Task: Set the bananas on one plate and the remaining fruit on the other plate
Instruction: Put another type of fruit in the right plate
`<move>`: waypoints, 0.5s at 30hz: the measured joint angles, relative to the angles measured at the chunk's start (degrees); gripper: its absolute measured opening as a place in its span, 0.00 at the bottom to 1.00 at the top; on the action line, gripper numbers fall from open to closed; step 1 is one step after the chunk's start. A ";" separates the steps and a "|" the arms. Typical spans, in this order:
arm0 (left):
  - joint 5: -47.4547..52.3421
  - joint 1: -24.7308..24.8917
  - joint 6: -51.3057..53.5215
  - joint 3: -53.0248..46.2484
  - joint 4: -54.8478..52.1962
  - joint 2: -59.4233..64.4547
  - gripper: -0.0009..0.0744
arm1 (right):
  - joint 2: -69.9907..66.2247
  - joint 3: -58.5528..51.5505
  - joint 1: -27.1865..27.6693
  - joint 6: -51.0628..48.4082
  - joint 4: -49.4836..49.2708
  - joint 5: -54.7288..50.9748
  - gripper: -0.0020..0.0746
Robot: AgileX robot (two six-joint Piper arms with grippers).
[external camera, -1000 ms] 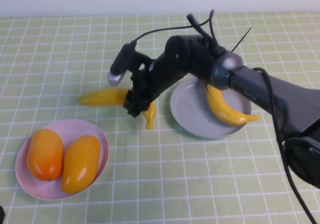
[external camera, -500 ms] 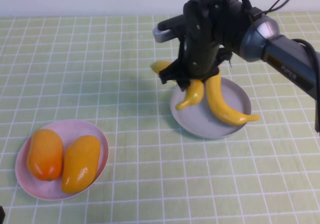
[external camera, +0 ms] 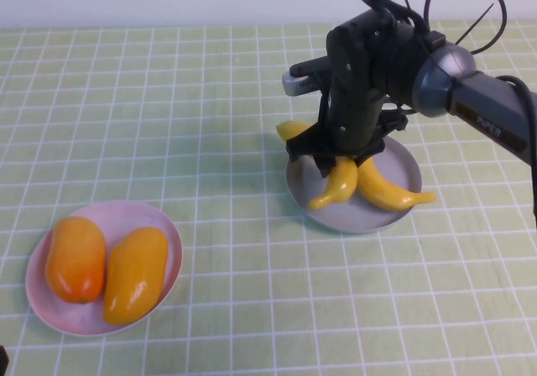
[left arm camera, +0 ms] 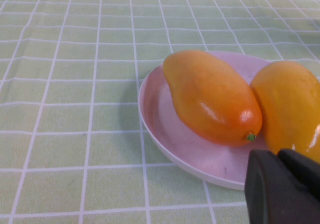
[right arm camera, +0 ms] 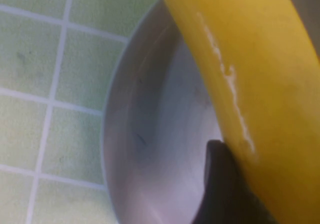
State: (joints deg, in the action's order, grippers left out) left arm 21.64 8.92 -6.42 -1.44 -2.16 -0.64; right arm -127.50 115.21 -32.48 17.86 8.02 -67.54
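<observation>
High view has my right gripper (external camera: 336,164) clamped on the second banana (external camera: 333,185) over the grey plate (external camera: 394,213), beside the first glossy curved banana (external camera: 388,191). Next I'd lower and release. Both plump mangoes (external camera: 107,267) sit on the pink plate (external camera: 168,225); left gripper (left arm camera: 282,189) hovers there, fingers look closed.

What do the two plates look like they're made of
Grey-blue plate, under the right gripper shut on a banana: matte, probably plastic. Pink plate, by the left gripper: smooth, slight sheen, plastic or melamine.
</observation>
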 joint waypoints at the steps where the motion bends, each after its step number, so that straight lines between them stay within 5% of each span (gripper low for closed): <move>1: 0.00 0.00 0.00 0.00 0.00 0.00 0.02 | -0.25 0.00 0.00 0.00 -0.23 0.49 0.44; 5: 0.00 0.00 0.00 0.00 0.00 0.00 0.02 | -0.63 0.00 0.00 0.00 -1.11 0.35 0.46; 11: 0.00 0.00 0.00 0.00 0.00 0.00 0.02 | -0.91 0.00 0.00 0.00 -1.76 -1.70 0.68; 15: 0.00 0.00 0.00 0.00 0.00 0.00 0.02 | 0.51 -0.10 0.00 0.00 -1.76 -2.19 0.73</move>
State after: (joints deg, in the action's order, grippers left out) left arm 21.64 8.92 -6.42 -1.44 -2.16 -0.64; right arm -126.99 115.11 -32.48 17.86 6.26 -69.73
